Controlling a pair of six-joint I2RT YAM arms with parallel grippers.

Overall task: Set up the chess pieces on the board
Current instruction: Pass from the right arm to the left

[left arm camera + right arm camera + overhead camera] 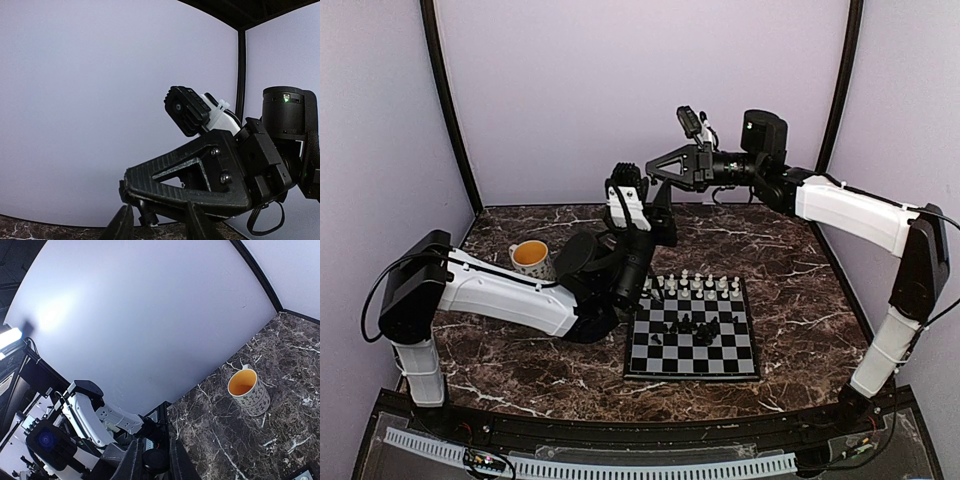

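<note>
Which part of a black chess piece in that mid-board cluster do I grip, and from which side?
Probably the head, straight down from above: the tiny black plastic chess pieces sit bunched on the black-and-silver checkered board, so a sideways approach would likely knock neighbours. Take an outer one.

No legible text or brand, small dark marks on the mug (250, 392) too blurred to read
</note>
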